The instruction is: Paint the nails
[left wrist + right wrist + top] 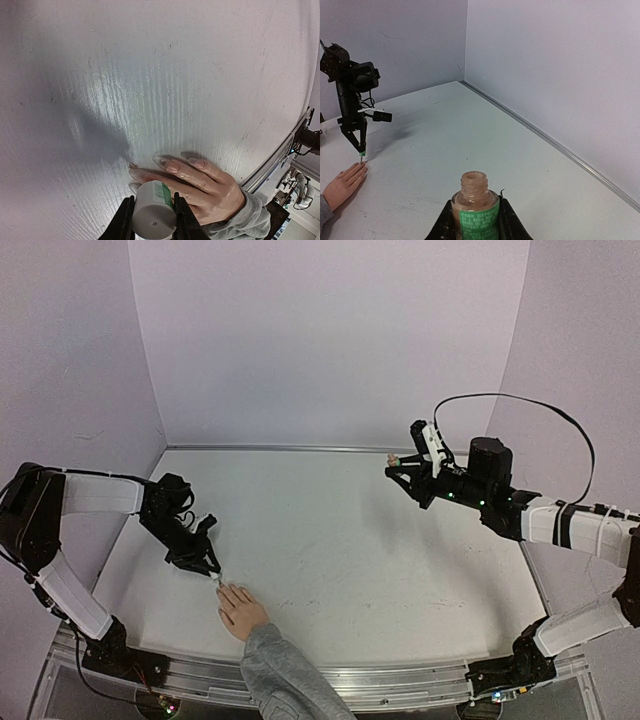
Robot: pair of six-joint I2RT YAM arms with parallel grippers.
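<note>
Left claw (pixel 208 568): clamped on white cylindrical brush cap (pixel 152 212), tip down at pale nails (pixel 172 168) of flesh-coloured hand (pixel 210 192) lying flat on tabletop (pixel 150 75), for painting. Right claw (pixel 476 225): grips open green-labelled bottle (pixel 478 202) upright, apparently against spills.

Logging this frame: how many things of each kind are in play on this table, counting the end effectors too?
hand in a grey sleeve: 1
polish bottle, open: 1
brush cap: 1
end effectors: 2, the left end effector shut on the brush cap, the right end effector shut on the polish bottle
Total: 5
</note>
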